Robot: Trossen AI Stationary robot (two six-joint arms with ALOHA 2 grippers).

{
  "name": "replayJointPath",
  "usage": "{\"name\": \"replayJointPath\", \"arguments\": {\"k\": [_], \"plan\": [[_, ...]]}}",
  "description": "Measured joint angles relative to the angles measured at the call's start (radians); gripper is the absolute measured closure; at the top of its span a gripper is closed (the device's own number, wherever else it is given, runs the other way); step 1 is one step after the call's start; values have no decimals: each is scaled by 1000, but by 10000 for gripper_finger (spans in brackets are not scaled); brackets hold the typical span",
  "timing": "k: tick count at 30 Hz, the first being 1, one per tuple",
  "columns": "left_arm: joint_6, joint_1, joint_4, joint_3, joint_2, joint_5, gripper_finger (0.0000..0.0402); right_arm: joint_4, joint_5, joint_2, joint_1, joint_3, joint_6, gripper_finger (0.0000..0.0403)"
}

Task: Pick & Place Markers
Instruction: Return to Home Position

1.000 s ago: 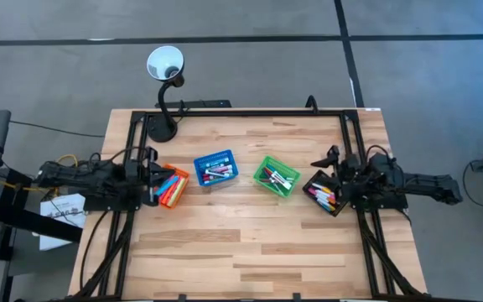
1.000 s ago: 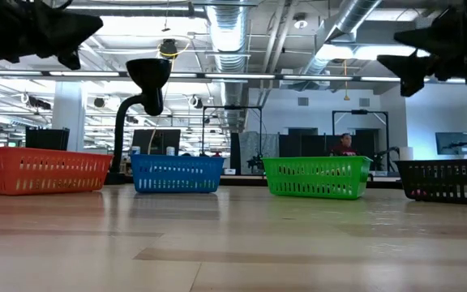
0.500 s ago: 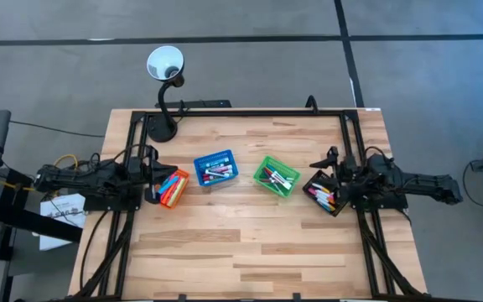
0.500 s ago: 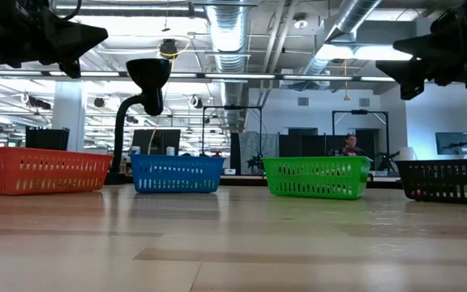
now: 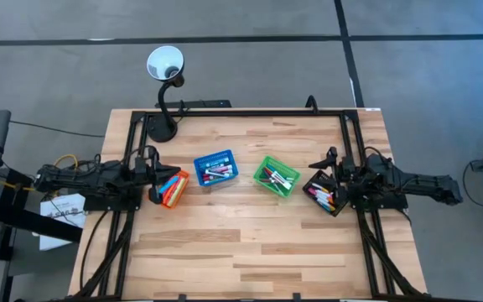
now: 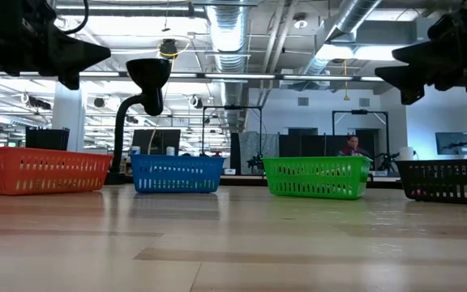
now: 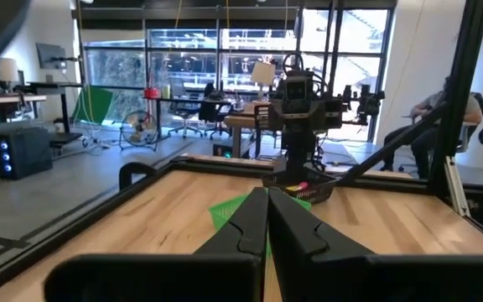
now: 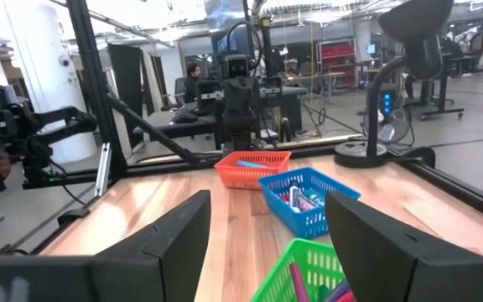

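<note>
Markers (image 5: 215,174) all lie in four mesh baskets strung across the middle of the table (image 5: 250,247). L to R in the high view these are the orange basket (image 6: 39,172), blue basket (image 6: 177,174), green basket (image 6: 317,178) and black basket (image 6: 448,182). The baskets stand apart from each other, each at a slight angle. The orange one holds light-blue and orange pens. The blue and green ones hold mostly white barrels w/ dark or red caps. The black one holds pink and white ones.

Left gripper (image 7: 267,218) is at the table's left edge, just beside the orange basket on its outer side. It is raised, and in the low view it hangs above the basket tops. Its jaws are pressed together, nothing between them.

Right gripper (image 8: 267,200) is at the right edge, by the black basket's outer side and partly over it, also up off the table. Its jaws are spread wide and hold nothing; its wrist view looks between them at the green, blue and orange baskets.

A gooseneck lamp (image 5: 165,64) stands at the back-left corner, head bent out past the table edge. A person (image 6: 349,146) shows far off in the room behind, well away from the arms.
</note>
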Motion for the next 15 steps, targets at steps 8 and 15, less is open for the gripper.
{"name": "replayJointPath", "arguments": {"k": [8,15], "plan": [[36,0,-6,0,0,0,392,-4,0,0,0,0,0,178],[36,0,-2,0,0,0,392,-4,-1,0,0,-1,0,178]]}}
